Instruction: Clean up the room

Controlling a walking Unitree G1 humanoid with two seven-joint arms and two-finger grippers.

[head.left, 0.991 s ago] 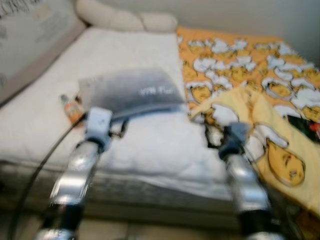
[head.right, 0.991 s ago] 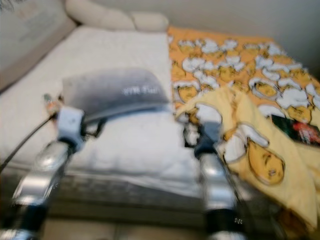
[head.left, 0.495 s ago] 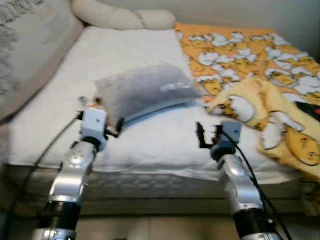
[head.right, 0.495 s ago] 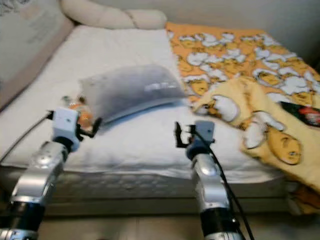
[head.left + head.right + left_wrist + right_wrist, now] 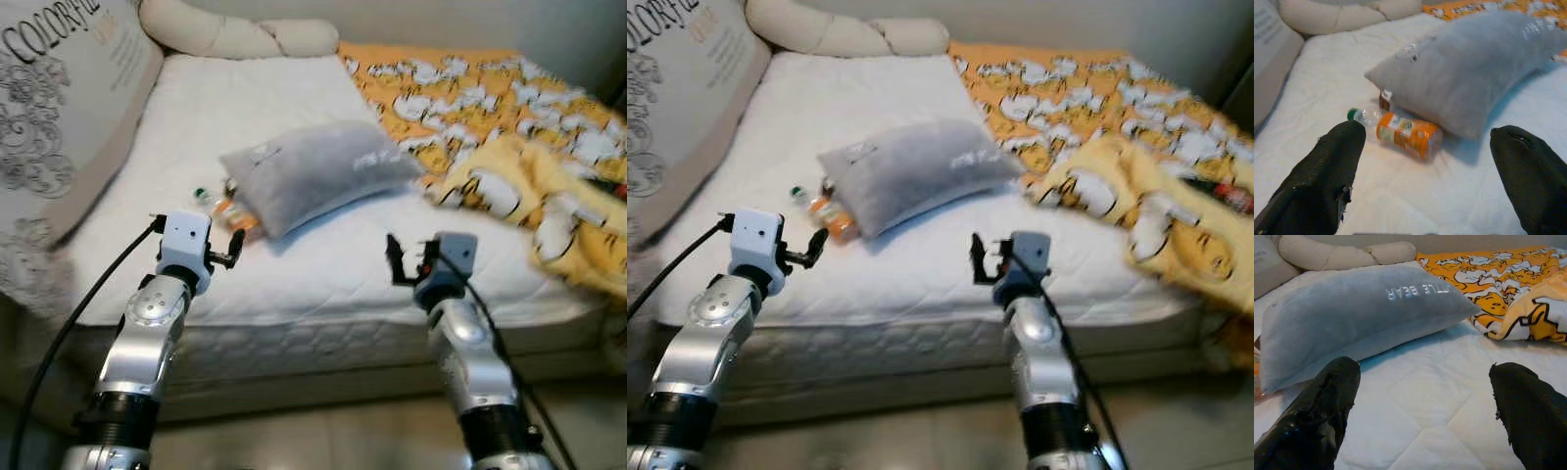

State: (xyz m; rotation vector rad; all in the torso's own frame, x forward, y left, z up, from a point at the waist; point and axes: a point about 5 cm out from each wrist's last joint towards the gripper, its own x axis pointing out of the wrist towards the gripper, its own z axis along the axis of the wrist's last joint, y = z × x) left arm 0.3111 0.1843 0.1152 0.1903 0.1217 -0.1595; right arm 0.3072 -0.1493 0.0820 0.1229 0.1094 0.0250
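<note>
A grey pillow (image 5: 318,171) lies across the middle of the white mattress (image 5: 323,284). Tucked against its left end lies an orange-labelled plastic bottle (image 5: 1406,133) with a green cap, on its side. A yellow and orange cartoon-print blanket (image 5: 509,117) is bunched over the right side of the bed. My left gripper (image 5: 235,249) hovers open just short of the bottle, nothing between its fingers (image 5: 1327,181). Over the mattress's front edge my right gripper (image 5: 404,262) is open too, pointing at the pillow (image 5: 1361,313).
A big printed cushion (image 5: 59,117) leans at the bed's left side. A cream bolster (image 5: 235,34) lies along the head end. A dark red item (image 5: 1236,198) rests on the blanket at far right. Bare floor (image 5: 323,431) runs below the mattress front.
The whole picture has shifted and sharpened as the camera moved; the bed's front edge and the bottle now show more fully. Both arms keep the same raised pose.
</note>
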